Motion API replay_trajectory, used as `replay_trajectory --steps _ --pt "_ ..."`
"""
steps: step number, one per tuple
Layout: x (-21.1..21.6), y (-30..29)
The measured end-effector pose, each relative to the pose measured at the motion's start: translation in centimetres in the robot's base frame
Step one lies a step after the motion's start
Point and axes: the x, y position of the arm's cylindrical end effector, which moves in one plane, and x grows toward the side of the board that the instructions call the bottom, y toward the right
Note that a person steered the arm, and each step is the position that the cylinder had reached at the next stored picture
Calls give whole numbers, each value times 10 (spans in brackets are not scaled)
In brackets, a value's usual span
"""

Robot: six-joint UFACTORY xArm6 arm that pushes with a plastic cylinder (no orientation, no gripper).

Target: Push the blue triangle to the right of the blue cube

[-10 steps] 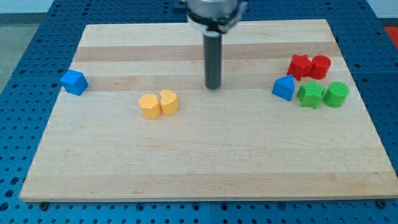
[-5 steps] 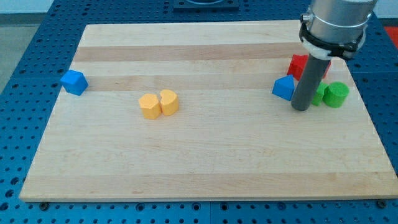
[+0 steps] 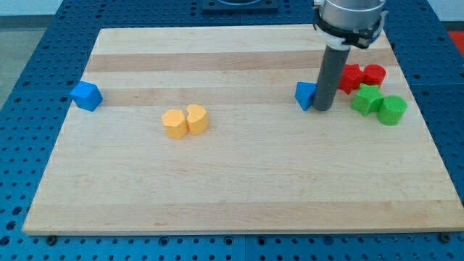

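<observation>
The blue triangle [image 3: 305,95] lies on the wooden board [image 3: 239,174], right of centre toward the view's top. My tip [image 3: 323,109] stands on the board touching the triangle's right side, and the rod hides that edge of it. The blue cube [image 3: 86,96] sits far off at the board's left edge, at about the same height in the view as the triangle.
Two yellow blocks [image 3: 185,121] lie side by side left of centre, between the cube and the triangle. Two red blocks [image 3: 362,75] and two green blocks [image 3: 379,104] cluster just right of my tip near the board's right edge.
My tip swung right to the green blocks, then came back left and up against the blue triangle. The triangle has slid left and slightly up. The green star has shifted.
</observation>
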Motion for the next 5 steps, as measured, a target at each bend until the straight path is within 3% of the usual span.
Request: replay_trajectory --steps 5 --pt "-56 -78"
